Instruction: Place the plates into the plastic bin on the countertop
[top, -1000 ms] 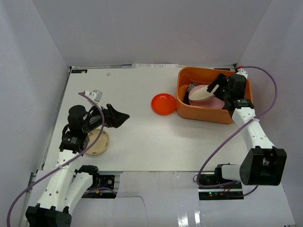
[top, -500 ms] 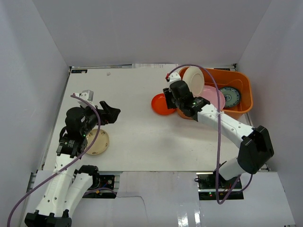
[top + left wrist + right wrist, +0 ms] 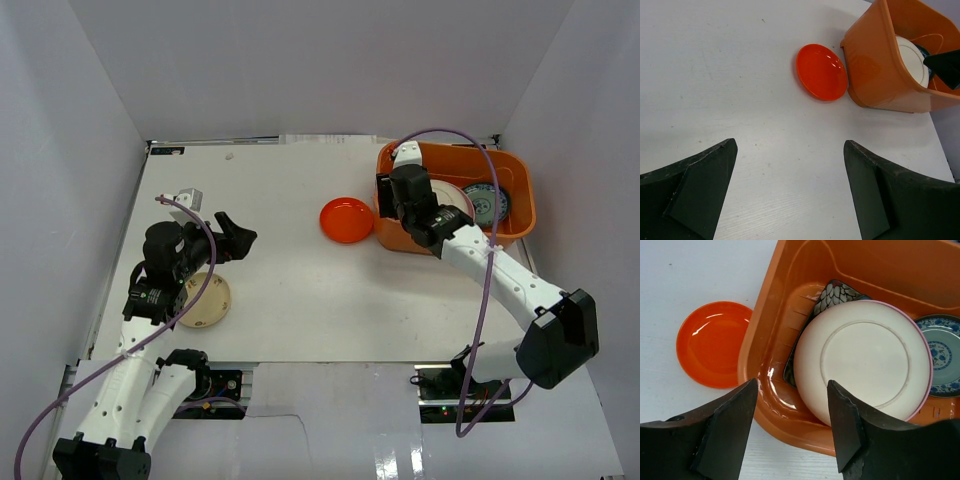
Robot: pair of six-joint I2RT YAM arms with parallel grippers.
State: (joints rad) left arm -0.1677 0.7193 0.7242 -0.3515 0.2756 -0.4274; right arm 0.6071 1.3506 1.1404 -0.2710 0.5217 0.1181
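The orange plastic bin (image 3: 508, 225) (image 3: 771, 335) (image 3: 875, 70) stands at the back right of the countertop (image 3: 300, 290). In it a pale round plate (image 3: 862, 357) (image 3: 450, 192) lies upside down on a pink plate (image 3: 928, 371). A dark flowered plate (image 3: 836, 295) and a blue-green patterned plate (image 3: 942, 352) (image 3: 488, 203) lie beside them. My right gripper (image 3: 792, 390) (image 3: 392, 200) hovers open over the bin's near left wall, holding nothing. A small orange-red dish (image 3: 346, 220) (image 3: 821, 71) (image 3: 715, 342) lies left of the bin. A cream plate (image 3: 207, 303) lies under my left arm. My left gripper (image 3: 790, 145) (image 3: 240, 238) is open and holds nothing.
Pale walls enclose the countertop on three sides. The right arm's purple cable (image 3: 480, 160) loops over the bin. A small grey part (image 3: 188, 196) of the left wrist sticks up at the left.
The right gripper let go of the pale plate, which stood on edge at the bin's left wall and now lies flat inside. The left arm barely moved.
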